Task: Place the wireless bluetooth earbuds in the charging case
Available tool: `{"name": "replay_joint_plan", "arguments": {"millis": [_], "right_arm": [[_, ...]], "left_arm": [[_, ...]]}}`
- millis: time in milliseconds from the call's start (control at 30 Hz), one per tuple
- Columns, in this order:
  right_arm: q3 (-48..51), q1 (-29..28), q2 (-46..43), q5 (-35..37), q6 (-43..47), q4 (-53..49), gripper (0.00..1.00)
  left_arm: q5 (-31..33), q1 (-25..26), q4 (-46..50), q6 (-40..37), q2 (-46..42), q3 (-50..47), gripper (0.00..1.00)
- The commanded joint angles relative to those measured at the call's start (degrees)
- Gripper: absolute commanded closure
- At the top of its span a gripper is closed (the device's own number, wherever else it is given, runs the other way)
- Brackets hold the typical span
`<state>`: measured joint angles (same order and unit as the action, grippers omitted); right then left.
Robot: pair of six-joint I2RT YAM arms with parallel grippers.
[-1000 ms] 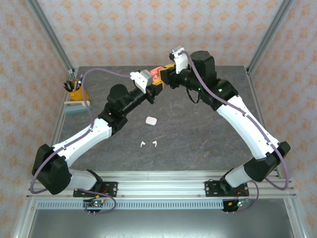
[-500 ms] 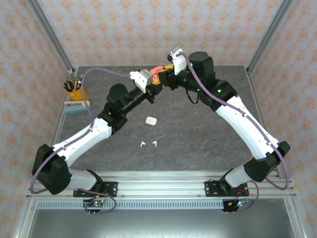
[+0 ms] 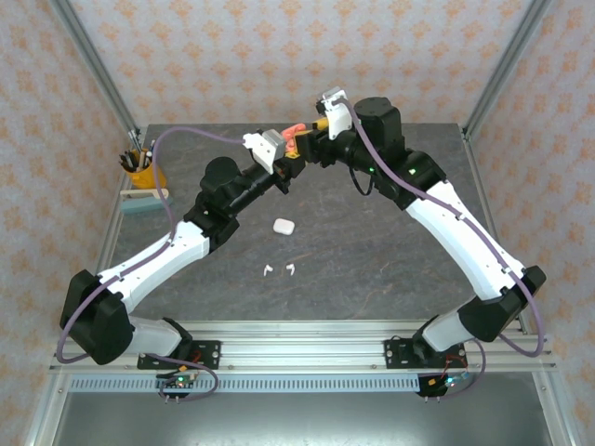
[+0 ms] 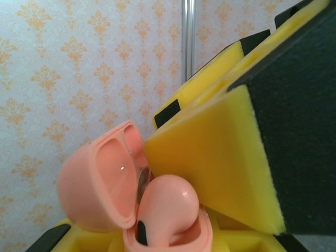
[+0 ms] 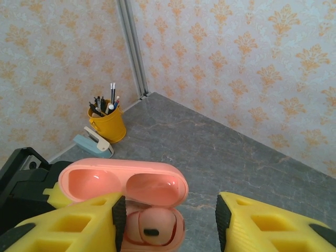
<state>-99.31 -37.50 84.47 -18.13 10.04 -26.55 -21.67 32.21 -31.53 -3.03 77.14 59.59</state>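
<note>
Open pink case, lower centre: pinched in left gripper; pink earbud inside; right gripper spread.

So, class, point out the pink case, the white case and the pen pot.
pink case (image 5: 123,185), right wrist view, inside of open lid
white case (image 3: 284,225), top view, its top face
pen pot (image 5: 108,126), right wrist view, yellow side

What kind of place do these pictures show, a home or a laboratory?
Most likely a robot test booth in a laboratory, dressed like a room: wallpaper panels fixed between bare metal posts, a left arm and a right arm bolted to a rail at the table edge, and a pen cup.
</note>
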Motion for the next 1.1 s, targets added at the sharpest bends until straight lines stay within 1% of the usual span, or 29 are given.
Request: {"name": "replay_joint_plan", "arguments": {"millis": [0,167,333,433,567,733,800,833,967,1067], "right_arm": [[-1.0,-0.8,-2.5,0.5,-1.7,1.2,0.48],[-2.1,-0.7,-2.8,-1.3,-3.3,1.9,0.46],[-2.6,-0.7,-3.2,-1.2,-4.4,2.9,0.44],[-2.6,-0.4,-3.5,-0.6,-5.5,3.8,0.44],[-3.4,1.0,-3.4,2.0,-9.2,4.1,0.43],[-12.2,4.7,1.7,4.4,-14.0,-4.8,0.43],[-17.5,6.4,5.2,4.0,-15.4,-10.5,0.43],[-20.0,7.1,6.8,3.6,-16.1,-12.7,0.43],[-34.9,9.7,17.3,-1.4,-17.8,-26.1,0.44],[-43.9,10.2,24.1,-4.0,-18.0,-33.2,0.45]], "left_arm": [[-0.1,-0.2,-3.2,0.2,0.2,1.1,1.0],[-0.1,-0.3,-3.4,0.2,0.5,1.1,1.0],[-0.2,-0.2,-3.5,0.3,0.7,1.1,1.0],[-0.1,-0.2,-3.5,0.3,0.7,1.1,1.0],[-0.3,-0.2,-3.4,0.0,0.8,0.9,1.0],[-0.8,-0.3,-3.0,-0.7,0.6,-0.2,1.0],[-1.2,-0.2,-2.7,-1.1,0.4,-0.7,1.0],[-1.4,-0.3,-2.4,-1.4,0.4,-0.9,1.0],[-3.5,-0.2,-0.2,-2.8,0.5,-0.9,1.0],[-5.5,-0.3,2.0,-3.9,0.7,-0.5,1.0]]}}
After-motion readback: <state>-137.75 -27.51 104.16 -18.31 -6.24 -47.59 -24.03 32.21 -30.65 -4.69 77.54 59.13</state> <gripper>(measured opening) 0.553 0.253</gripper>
